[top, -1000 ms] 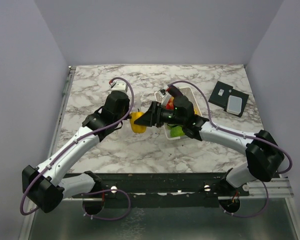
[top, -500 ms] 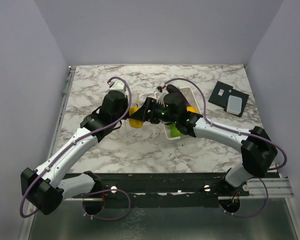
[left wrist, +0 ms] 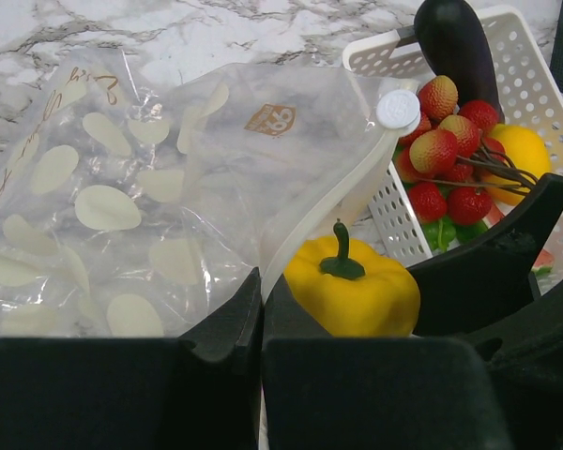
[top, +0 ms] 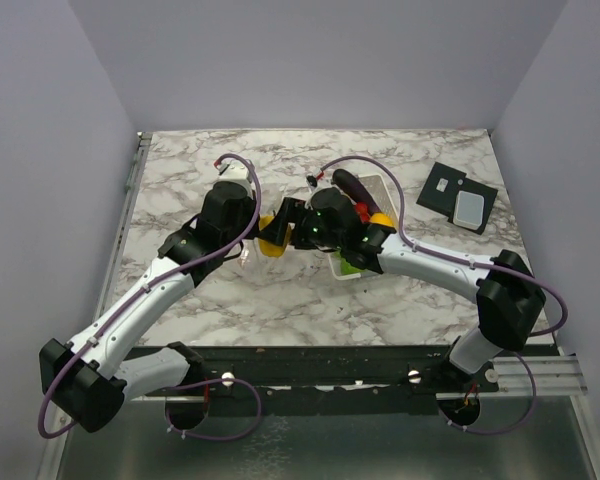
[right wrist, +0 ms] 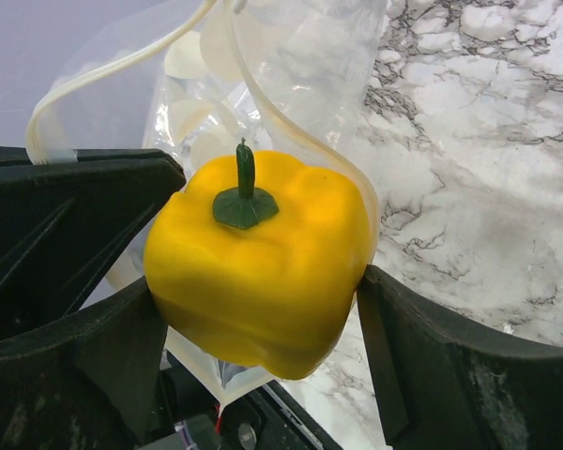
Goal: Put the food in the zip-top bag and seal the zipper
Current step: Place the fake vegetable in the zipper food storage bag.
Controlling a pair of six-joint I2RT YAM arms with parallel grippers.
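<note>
One yellow pepper point(right wrist: 263, 272) is being clamped between the right fingers point(right wrist: 432, 375); one zip-top bag point(left wrist: 169, 187) is being pinched by the left fingers point(left wrist: 216, 375).

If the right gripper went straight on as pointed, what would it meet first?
Likely the zip-top bag: the right gripper's yellow pepper is at its open mouth. Depth unclear.

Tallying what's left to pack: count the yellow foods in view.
2. A pepper in the right pincer at the bag mouth; a round fruit in the basket. Others may be hidden in the basket.
</note>
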